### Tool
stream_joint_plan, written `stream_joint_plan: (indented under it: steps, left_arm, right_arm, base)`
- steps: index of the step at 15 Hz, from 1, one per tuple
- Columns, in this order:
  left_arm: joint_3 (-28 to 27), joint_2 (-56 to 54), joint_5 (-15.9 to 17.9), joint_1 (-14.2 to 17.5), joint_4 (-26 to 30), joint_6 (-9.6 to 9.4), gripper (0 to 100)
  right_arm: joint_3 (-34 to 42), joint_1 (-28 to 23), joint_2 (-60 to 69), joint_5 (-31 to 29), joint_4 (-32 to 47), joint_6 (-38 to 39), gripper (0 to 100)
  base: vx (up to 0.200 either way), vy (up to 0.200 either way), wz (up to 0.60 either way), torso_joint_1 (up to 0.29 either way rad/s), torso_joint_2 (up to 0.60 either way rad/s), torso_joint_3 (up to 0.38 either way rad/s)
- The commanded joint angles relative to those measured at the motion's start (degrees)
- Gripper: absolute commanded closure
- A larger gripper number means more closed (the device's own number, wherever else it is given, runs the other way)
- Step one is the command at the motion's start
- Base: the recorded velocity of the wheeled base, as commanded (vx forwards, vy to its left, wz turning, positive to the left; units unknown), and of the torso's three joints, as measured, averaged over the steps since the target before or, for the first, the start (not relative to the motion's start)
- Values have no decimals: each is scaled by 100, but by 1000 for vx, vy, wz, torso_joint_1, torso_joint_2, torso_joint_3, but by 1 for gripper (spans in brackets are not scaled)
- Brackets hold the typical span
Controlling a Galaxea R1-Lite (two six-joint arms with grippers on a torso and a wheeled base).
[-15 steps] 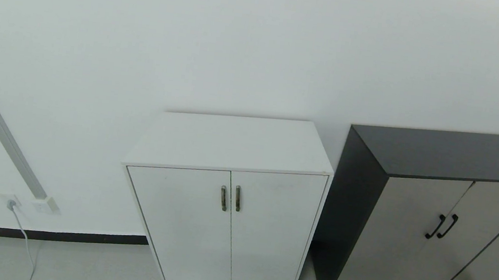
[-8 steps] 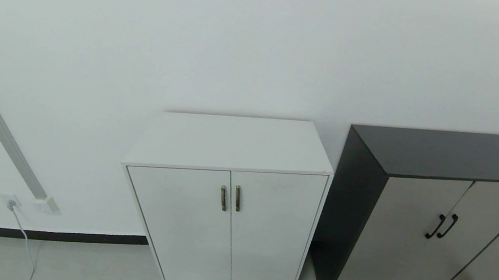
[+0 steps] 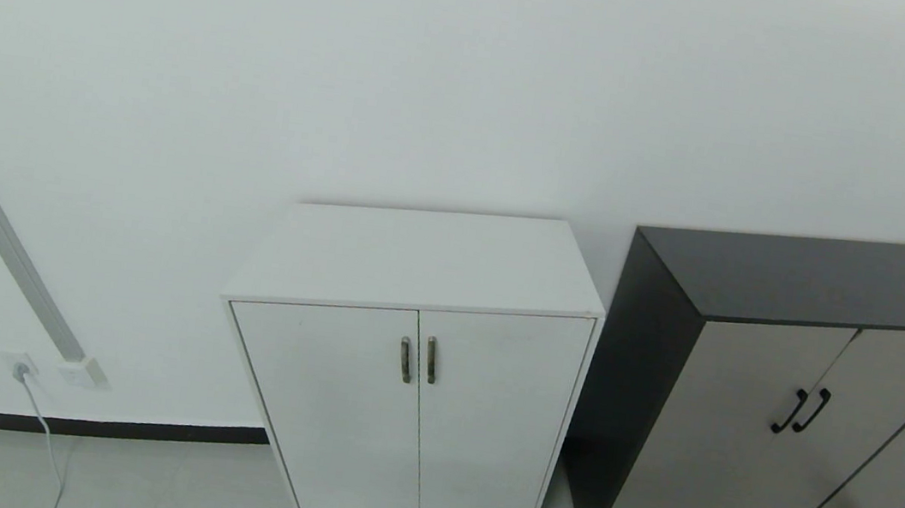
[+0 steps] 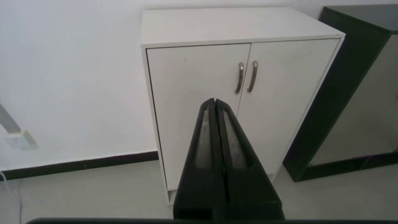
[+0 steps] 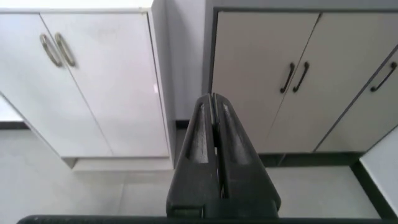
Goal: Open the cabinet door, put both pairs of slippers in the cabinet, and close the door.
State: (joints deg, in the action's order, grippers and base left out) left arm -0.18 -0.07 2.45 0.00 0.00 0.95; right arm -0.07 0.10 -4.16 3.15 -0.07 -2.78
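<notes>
Left to right: a wall socket [image 3: 20, 367] with a plugged-in cable [image 3: 47, 433] sits low on the wall [image 3: 440, 71]. The white cabinet [image 3: 417, 258] stands upright on the floor [image 3: 157, 481] against that wall, front facing the robot. Both doors [image 3: 330, 403] are shut, hiding the inside, and its two bar handles [image 3: 406, 360] run vertical, side by side at the doors' meeting edge. A dark cabinet [image 3: 742, 428] just beside it is likewise shut. The left end effector [image 4: 215, 104], fingers pressed together, points at the white cabinet; the right end effector [image 5: 213, 98], also pressed together and holding nothing, points between the cabinets.
</notes>
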Motion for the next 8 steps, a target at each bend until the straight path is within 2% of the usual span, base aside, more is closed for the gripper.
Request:
stream_joint_plan:
  steps: [1, 4, 8]
  left_arm:
    - [1, 7, 1, 0, 0, 2, 100]
    - [1, 7, 1, 0, 0, 2, 100]
    - [1, 7, -8, 0, 0, 2, 100]
  right_arm:
    - [-1, -45, 266, 2, -1, -3, 100]
    - [7, -36, 407, -16, 7, 41, 100]
    - [7, -36, 407, -253, -10, 515, 100]
  base:
    - [0, 0, 0, 0, 0, 0]
    - [0, 0, 0, 0, 0, 0]
    - [0, 0, 0, 0, 0, 0]
